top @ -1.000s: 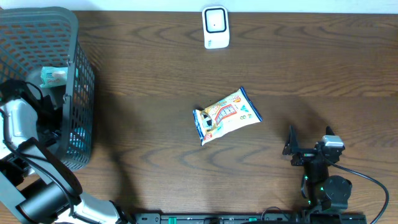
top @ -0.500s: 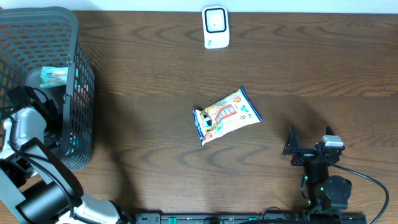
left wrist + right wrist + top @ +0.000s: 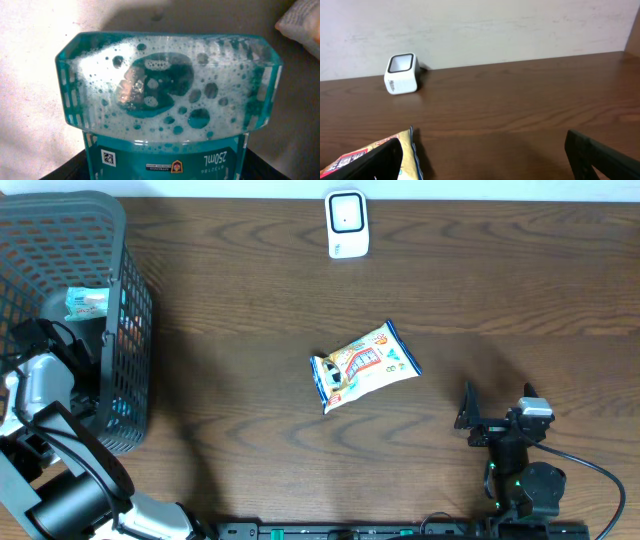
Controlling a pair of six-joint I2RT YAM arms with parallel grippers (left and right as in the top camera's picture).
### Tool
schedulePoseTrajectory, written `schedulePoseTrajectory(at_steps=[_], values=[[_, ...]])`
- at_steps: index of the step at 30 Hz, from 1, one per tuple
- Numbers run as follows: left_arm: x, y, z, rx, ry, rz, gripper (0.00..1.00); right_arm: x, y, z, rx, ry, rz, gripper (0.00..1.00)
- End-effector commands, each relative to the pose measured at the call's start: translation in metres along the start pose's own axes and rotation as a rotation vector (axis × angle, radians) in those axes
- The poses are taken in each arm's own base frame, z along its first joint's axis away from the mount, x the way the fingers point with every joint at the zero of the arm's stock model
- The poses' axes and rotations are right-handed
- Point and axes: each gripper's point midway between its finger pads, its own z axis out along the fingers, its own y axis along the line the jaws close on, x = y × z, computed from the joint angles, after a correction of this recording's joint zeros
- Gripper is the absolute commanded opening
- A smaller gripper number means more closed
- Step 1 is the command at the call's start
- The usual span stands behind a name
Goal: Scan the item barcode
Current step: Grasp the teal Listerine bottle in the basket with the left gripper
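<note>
In the left wrist view a teal bottle (image 3: 167,90) of foamy liquid fills the frame, with a small square code (image 3: 108,157) on its label. My left gripper (image 3: 165,167) is shut on its lower part, one dark finger against each side. From overhead, the left arm (image 3: 40,380) reaches down into the black mesh basket (image 3: 130,310), and the bottle is hidden there. The white scanner (image 3: 347,224) (image 3: 401,74) stands at the table's far edge. My right gripper (image 3: 497,410) (image 3: 482,150) rests open near the front right with nothing between its fingers.
A yellow snack packet (image 3: 364,366) (image 3: 370,155) lies mid-table, just left of the right gripper. A teal and white box (image 3: 85,302) sits in the basket. A pale packet corner (image 3: 300,22) shows beside the bottle.
The left arm has shifted a little toward the front inside the basket, and its jaws have closed in on the teal bottle. The right arm has not moved.
</note>
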Motion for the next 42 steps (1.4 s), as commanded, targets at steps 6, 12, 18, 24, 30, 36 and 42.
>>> schedulePoseTrajectory(at_steps=[6, 12, 18, 24, 30, 36, 42], values=[[0.018, -0.004, 0.016, 0.022, 0.062, -0.01, 0.53, 0.001, -0.003, 0.0, 0.014, 0.002, -0.015, 0.99], [0.007, -0.004, 0.009, 0.021, 0.031, -0.009, 0.52, 0.001, -0.003, 0.0, 0.014, 0.002, -0.015, 0.99], [-0.006, -0.004, -0.01, 0.019, -0.037, -0.006, 0.52, 0.001, -0.003, 0.0, 0.014, 0.002, -0.015, 0.99], [-0.02, -0.005, -0.04, 0.016, -0.139, -0.001, 0.52, 0.001, -0.003, 0.0, 0.014, 0.002, -0.015, 0.99], [-0.04, -0.006, -0.094, 0.011, -0.331, 0.002, 0.52, 0.001, -0.003, 0.0, 0.014, 0.002, -0.015, 0.99], [-0.059, -0.008, -0.167, 0.03, -0.594, -0.071, 0.52, 0.001, -0.003, 0.0, 0.014, 0.002, -0.015, 0.99], [-0.061, -0.01, -0.247, 0.028, -0.859, -0.063, 0.52, 0.001, -0.003, 0.0, 0.014, 0.002, -0.015, 0.99]])
